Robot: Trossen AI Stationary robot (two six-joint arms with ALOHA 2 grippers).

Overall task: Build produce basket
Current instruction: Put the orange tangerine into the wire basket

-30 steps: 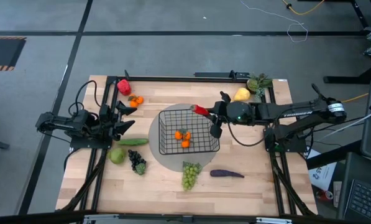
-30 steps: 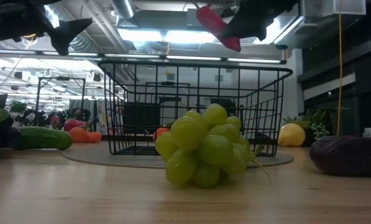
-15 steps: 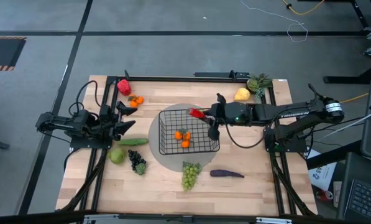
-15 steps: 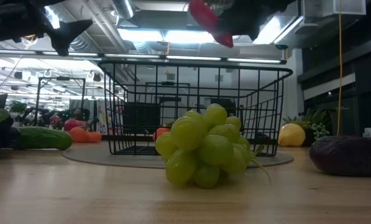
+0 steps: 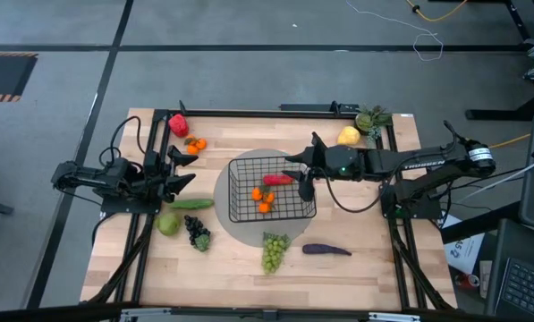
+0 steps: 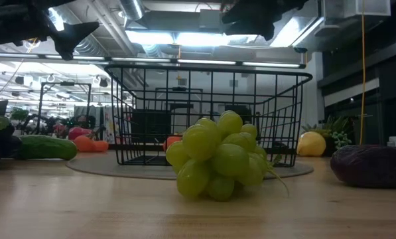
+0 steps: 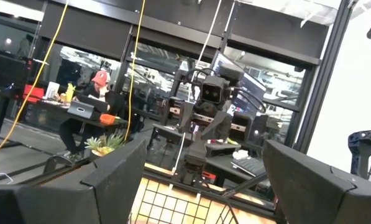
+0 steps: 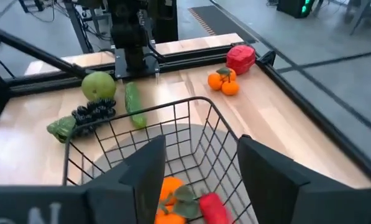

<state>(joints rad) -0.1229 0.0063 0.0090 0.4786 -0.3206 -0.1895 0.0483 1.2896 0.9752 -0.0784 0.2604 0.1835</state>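
The right claw [image 5: 295, 176] is held spread and empty above the basket [image 5: 240, 207], at its 3 o'clock rim; the red chili [image 5: 277, 179] lies inside beside the oranges [image 5: 264, 201]. A straight upward withdrawal is advised, clear of the wire.

Table [image 5: 374, 264]: light wood planks, black rails along the edges.
Round mat [image 5: 241, 231]: grey disc at table centre.
Floor [image 5: 249, 80]: grey, dark seam lines; hazard-stripe patch [image 5: 5, 76] far left.
Cables: white loop [image 5: 428, 43] and yellow lead [image 5: 445, 11] on floor beyond table.
Laptop [image 5: 526, 284]: keyboard at lower right corner, off the table.
Person [image 7: 92, 102]: seated at a desk in bkgd, red cap, seen in left wrist view.
Ceiling lights [image 6: 178, 38]: bright strips overhead in low view.
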